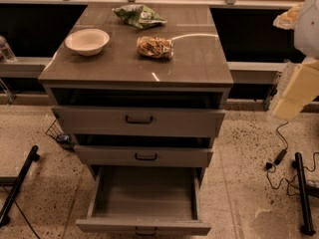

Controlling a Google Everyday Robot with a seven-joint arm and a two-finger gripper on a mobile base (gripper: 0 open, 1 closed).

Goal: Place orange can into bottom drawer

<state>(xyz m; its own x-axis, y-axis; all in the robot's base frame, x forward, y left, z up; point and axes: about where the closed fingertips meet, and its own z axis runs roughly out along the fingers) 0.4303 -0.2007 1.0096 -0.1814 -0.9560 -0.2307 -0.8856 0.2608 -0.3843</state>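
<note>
The orange can (155,47) lies on its side on the grey cabinet top (114,66), right of centre. The bottom drawer (144,227) is pulled out wide and its inside shows nothing in it. Cream and white parts of my arm (296,86) show at the right edge, level with the cabinet top and well to the right of the can. My gripper itself is in view.
A white bowl (87,40) stands left of the can and a green snack bag (139,15) lies behind it. The top drawer (138,120) and middle drawer (144,156) stand slightly out. Black stand legs (303,193) and cables lie on the floor at right, another leg (19,183) at left.
</note>
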